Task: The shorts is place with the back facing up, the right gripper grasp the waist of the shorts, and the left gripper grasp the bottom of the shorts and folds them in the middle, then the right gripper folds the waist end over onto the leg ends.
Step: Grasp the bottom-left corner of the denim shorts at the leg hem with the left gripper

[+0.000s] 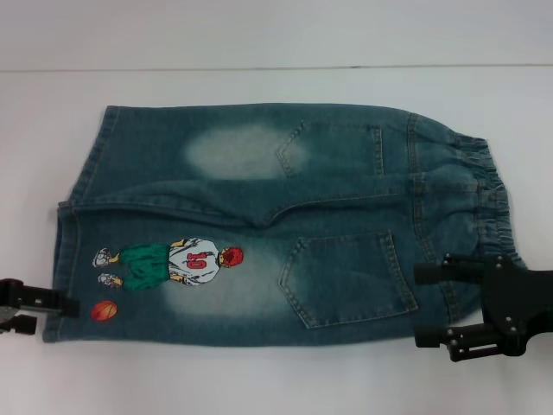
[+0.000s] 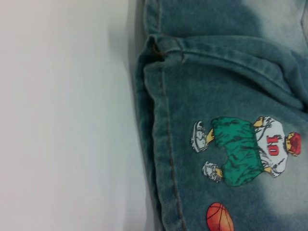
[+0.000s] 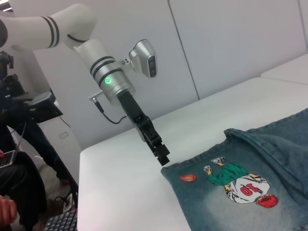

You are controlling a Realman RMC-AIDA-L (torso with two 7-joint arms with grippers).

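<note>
Lying flat on the white worktop (image 1: 259, 52), the shorts (image 1: 259, 216) have their back side up, with two pockets showing. The waist (image 1: 484, 199), all ruffled, points to the robot's right. The bottom of the shorts (image 1: 73, 259), with its straight hems, points to the robot's left. A little cartoon player (image 1: 173, 262) in a number 10 shirt is sewn near that end, with an orange ball (image 1: 104, 310) beside him.

The right gripper (image 1: 432, 303) hovers well above the near right corner of the shorts, by the waist. Its two black fingers (image 1: 449, 272) point toward the robot's left and lie over the edge of the denim. The jaws are spread apart, with cloth showing between them, and they are not pinching anything.

The left gripper (image 1: 43, 309) is at the near left corner, right at the hem. In the right wrist view its long black arm (image 3: 137, 115) slants down from a silver wrist (image 3: 113, 82) with a green light, and the tip (image 3: 162, 156) comes down to the corner of the shorts by the ball. Its jaws are spread.
</note>
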